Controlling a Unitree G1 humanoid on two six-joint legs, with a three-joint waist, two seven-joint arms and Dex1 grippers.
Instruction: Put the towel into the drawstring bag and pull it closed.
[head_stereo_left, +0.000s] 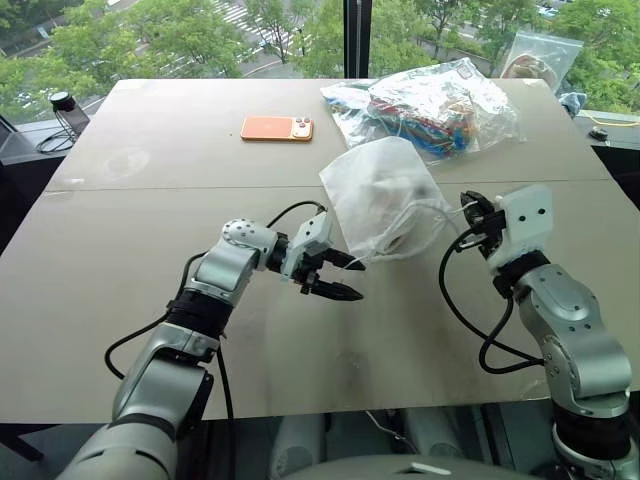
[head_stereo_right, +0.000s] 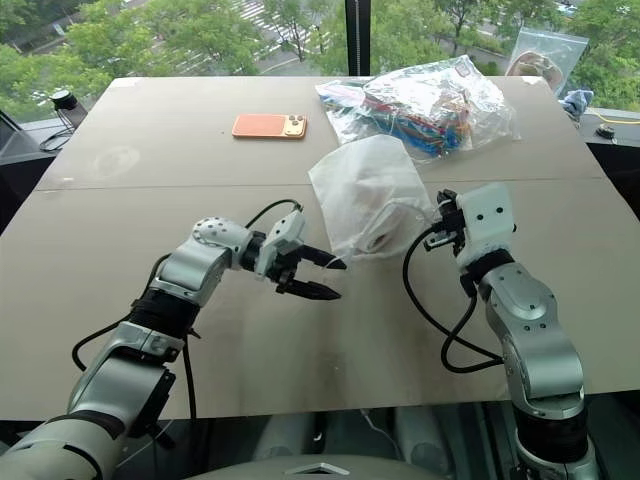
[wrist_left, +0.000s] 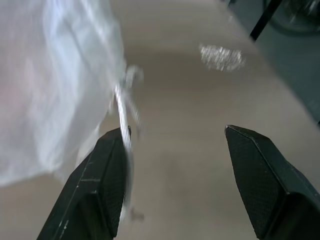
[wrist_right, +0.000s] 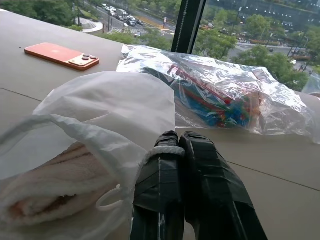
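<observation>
Already the towel (wrist_right: 47, 187) sits inside the drawstring bag (head_stereo_left: 385, 195), resting on the counter (head_stereo_left: 150, 290). The right gripper (wrist_right: 180, 145) has its fingers clenched on the cord (wrist_right: 160, 150); the left gripper (head_stereo_left: 340, 277), fingers released, waits just beside the bag's mouth, nearer its loose cord.

Thin translucent fabric drawstring bag (head_stereo_left: 375, 190)
</observation>
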